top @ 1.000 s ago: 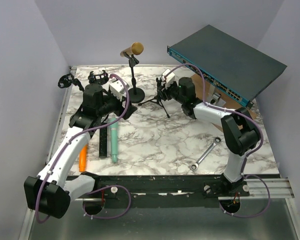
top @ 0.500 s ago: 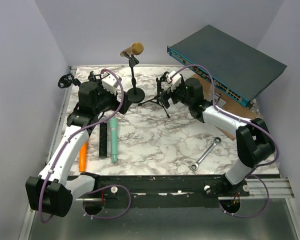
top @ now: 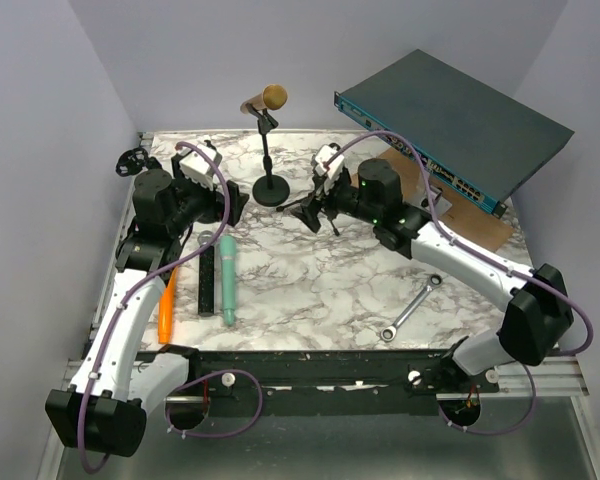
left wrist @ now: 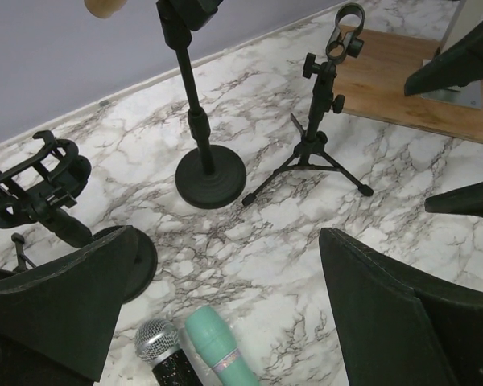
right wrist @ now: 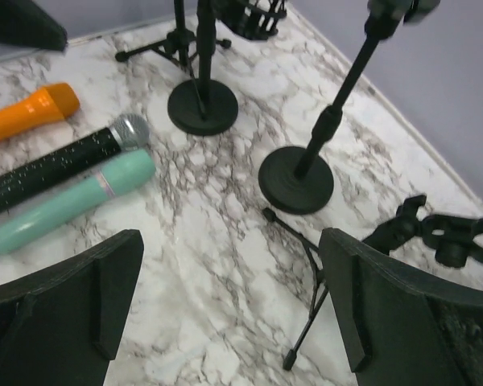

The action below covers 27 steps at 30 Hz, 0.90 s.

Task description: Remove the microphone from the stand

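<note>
Both claws are open wide and hold nothing. The left claw [left wrist: 225, 245] hangs over the table [top: 310, 290], left of the middle in the top view, apart from everything. The right claw [right wrist: 229, 241] hangs just right of the middle, very close to a small three-legged stand [left wrist: 318, 141]. I cannot tell if it touches that stand. The clip on top of the small stand is empty.

I count four microphones. The gold microphone [top: 266, 99] is clipped on top of the tall stand [top: 269, 165], near the top middle of the top view, and it is tilted. The tall stand has a round black foot and stands straight up, farther back than the two claws and between them. Both claws are high up, well apart from the gold microphone.

The other three microphones lie flat at the left of the frame. They are one orange microphone [top: 166, 312], one black microphone [top: 207, 278] with a silver head, and one green microphone [top: 227, 280]. The black one and the green one lie just beside each other.

One silver wrench [top: 411, 308] lies at the lower right. One big flat blue-green box [top: 450, 120] leans tilted at the upper right, over a wooden board [top: 485, 228]. One black spring holder [top: 131, 160] sits at the upper left edge of the table.
</note>
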Tool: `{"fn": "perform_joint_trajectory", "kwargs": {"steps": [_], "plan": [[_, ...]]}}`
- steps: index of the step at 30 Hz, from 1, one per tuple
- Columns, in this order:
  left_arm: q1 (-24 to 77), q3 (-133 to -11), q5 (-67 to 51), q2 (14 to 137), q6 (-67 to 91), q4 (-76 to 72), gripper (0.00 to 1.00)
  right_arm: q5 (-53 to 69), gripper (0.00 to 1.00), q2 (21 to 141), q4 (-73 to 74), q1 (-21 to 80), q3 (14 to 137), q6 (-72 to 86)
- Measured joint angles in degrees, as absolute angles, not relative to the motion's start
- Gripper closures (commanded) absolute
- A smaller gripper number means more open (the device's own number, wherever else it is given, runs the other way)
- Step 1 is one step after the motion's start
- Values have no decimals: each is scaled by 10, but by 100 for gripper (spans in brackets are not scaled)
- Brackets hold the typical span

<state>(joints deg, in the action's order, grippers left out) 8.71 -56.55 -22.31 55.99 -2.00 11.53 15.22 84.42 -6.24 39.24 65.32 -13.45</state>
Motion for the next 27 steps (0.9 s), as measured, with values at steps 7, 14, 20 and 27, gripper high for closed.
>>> {"fn": "perform_joint_trajectory", "kwargs": {"steps": [7,14,20,27], "plan": [[82,-566,-209,557,-20,138,1,117,0,917,-55,408,800,-130],[76,-566,-203,555,-22,155,1,84,0,1037,-74,404,911,-129],[74,-566,-212,562,-28,156,1,65,1,1128,-96,400,961,-114],[73,-566,-225,593,-47,137,1,76,3,1189,-122,376,985,-82]]}}
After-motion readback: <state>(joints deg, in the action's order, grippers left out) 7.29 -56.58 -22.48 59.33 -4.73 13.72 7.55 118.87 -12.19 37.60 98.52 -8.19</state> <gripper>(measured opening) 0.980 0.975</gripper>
